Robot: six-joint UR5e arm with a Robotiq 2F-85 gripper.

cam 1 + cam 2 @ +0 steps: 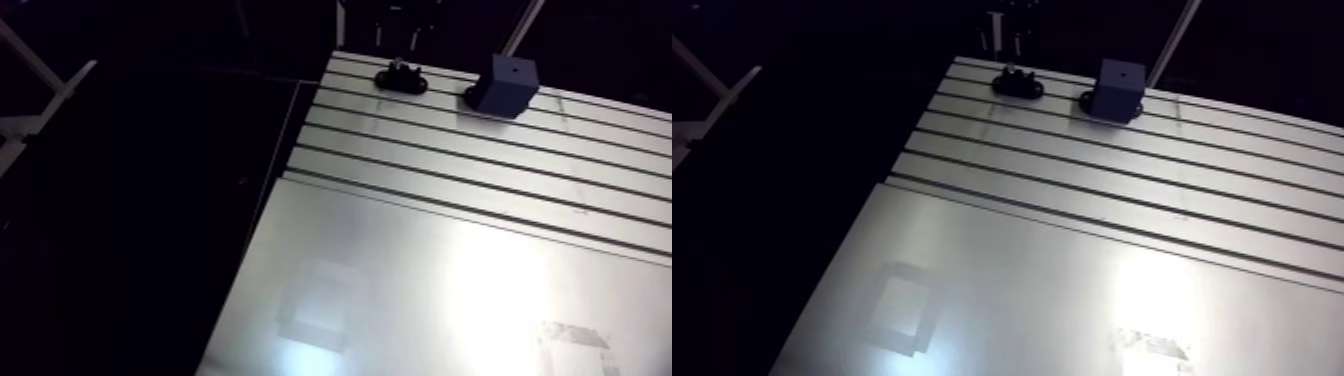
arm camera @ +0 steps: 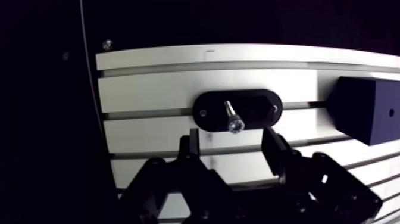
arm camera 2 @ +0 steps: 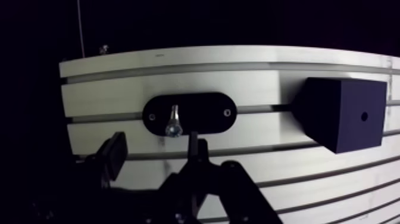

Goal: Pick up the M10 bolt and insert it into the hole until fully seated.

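M10 bolt [image 2: 233, 118] stands in a black oval holder [image 2: 256, 100], its silvery head uppermost and its shank running down into the middle of the plate. The holder lies flat on the slotted desk [image 1: 450, 280], across one of its grooves. In the arm view it sits in the upper middle of the frame, close to the desk's far edge, with the bolt showing as a small stub rising from it.

Beside the holder, and apart from it, stands a dark blue block [image 3: 345, 113]. It has one small round hole [image 3: 364, 117] in the face seen by the wrist view. In the arm view the block is at the upper right, and a hole shows in its top face too.

The hand [image 2: 231, 143] is spread wide and holds nothing. Its two black fingers [image 2: 275, 146] stand well apart, and the bolt is just ahead of the gap between them, touched by neither.
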